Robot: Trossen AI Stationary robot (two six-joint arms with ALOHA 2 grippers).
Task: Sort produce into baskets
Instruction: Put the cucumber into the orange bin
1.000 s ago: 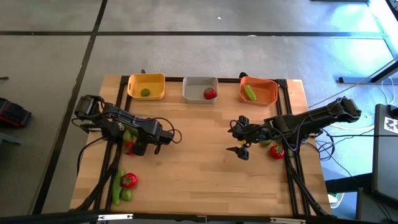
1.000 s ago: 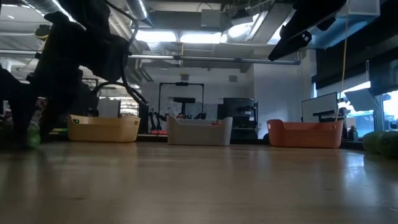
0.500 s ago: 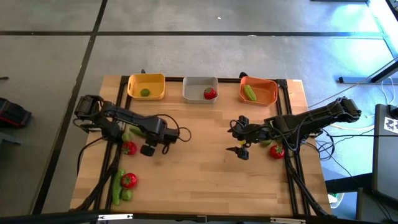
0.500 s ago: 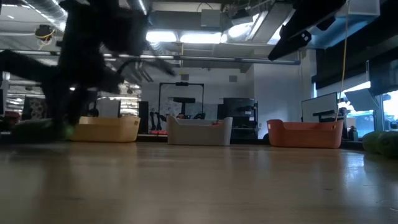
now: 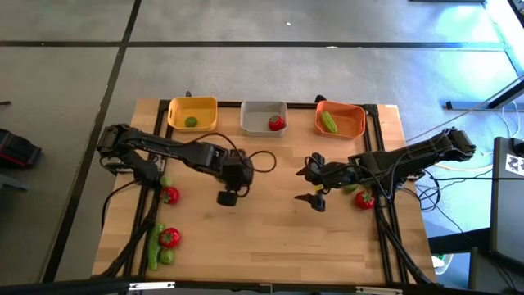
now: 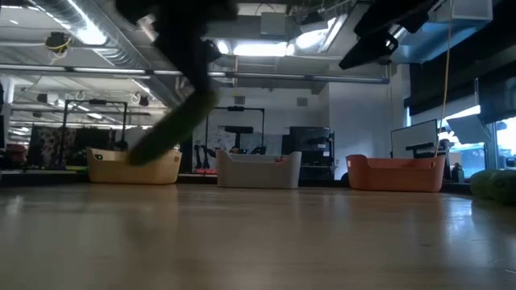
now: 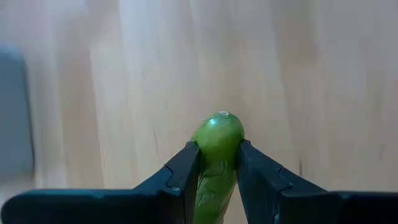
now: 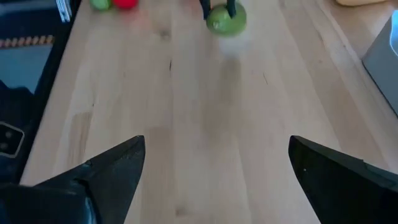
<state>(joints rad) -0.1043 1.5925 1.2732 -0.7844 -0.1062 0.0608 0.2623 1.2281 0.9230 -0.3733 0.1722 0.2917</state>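
Below grey basket (image 5: 264,117) | left tool (image 7: 216,163) gripped cucumber (image 7: 215,155) | right tool (image 8: 217,168) wide, idle | three pieces binned, several left

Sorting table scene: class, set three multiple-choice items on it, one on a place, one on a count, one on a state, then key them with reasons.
1. Which basket holds a cucumber?
A. yellow
B. grey
C. orange

2. How many tomatoes lie on the table outside the baskets?
A. one
B. three
C. five

3. What is the left gripper doing?
A. hanging open
B. clamping a cucumber
C. clamping a tomato

Key:
1 C, a long green piece lies in the orange basket.
2 B, two tomatoes at the table's left, one under the right arm.
3 B, the left gripper has its jaws shut on a cucumber.
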